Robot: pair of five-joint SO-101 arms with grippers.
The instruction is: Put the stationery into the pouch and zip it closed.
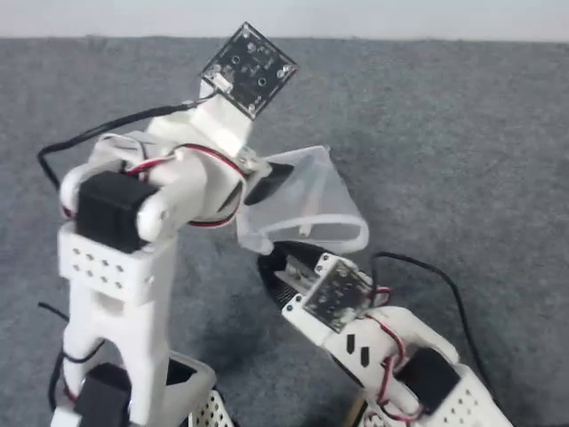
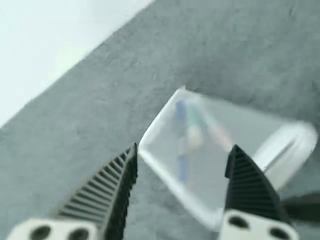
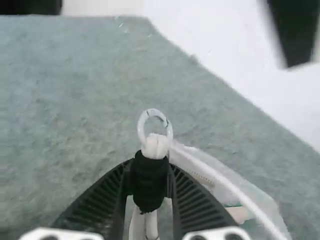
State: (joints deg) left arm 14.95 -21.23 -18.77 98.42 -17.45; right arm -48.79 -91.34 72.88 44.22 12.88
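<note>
One pouch [image 2: 210,150]. Left gripper [image 2: 183,150] gapes wide over it, empty; right gripper [image 3: 149,171] is clamped on its one pull [image 3: 156,144].

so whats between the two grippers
The clear pouch, in the high view: the left gripper is at its far side, and the right gripper pinches its zip pull at the near side.

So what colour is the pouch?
The pouch is see-through clear plastic with whitish edges; the left wrist view shows it best.
</note>
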